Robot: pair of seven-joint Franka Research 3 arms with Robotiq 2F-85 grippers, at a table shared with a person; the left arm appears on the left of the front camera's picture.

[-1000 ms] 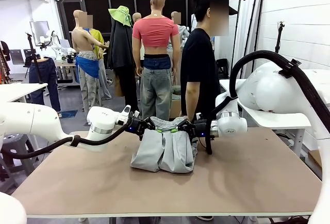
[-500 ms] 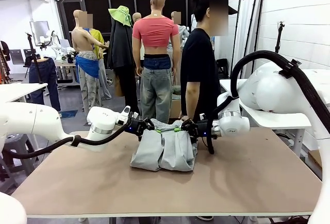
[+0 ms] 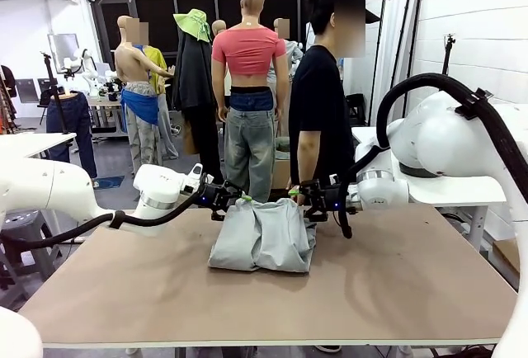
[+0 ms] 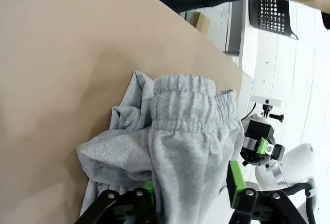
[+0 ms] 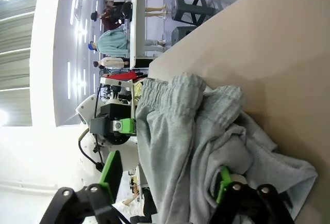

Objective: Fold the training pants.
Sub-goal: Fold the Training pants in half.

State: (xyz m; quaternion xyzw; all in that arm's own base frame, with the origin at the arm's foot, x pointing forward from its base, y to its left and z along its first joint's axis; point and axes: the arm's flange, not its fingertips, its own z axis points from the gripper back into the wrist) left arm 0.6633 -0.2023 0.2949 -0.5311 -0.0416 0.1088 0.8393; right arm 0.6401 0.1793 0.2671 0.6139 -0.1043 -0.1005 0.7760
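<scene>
From across the table, the training pants (image 3: pixel 262 244) lie as a compact grey bundle in the middle of the table (image 3: pixel 396 292), toward the far edge, with the waistband end turned away from me and the folded edge nearer. The left gripper (image 3: pixel 233 199) sits at the far left corner of the bundle, the right gripper (image 3: pixel 299 196) at the far right corner — one at each end of the waistband line, so neither arm is the nearer one. Both look just off the cloth, though at this size I can't read the gap between the jaws.

The left wrist camera settles it for that side: the jaws stand apart, one green pad (image 4: pixel 235 178) to either side of the grey fabric, which runs up between them and out ahead to the gathered waistband (image 4: pixel 193 111). Nothing is pinched (the cloth merely lies in the gap).

The right wrist camera shows the same thing mirrored — jaws wide, a green pad (image 5: pixel 112 172) on the outer side and another by the fabric, with the bundle spreading forward from them to the elastic. My read is that the next fold turns on that layout: the bundle's long axis runs away from the waistband, square to the line between the two grippers.
</scene>
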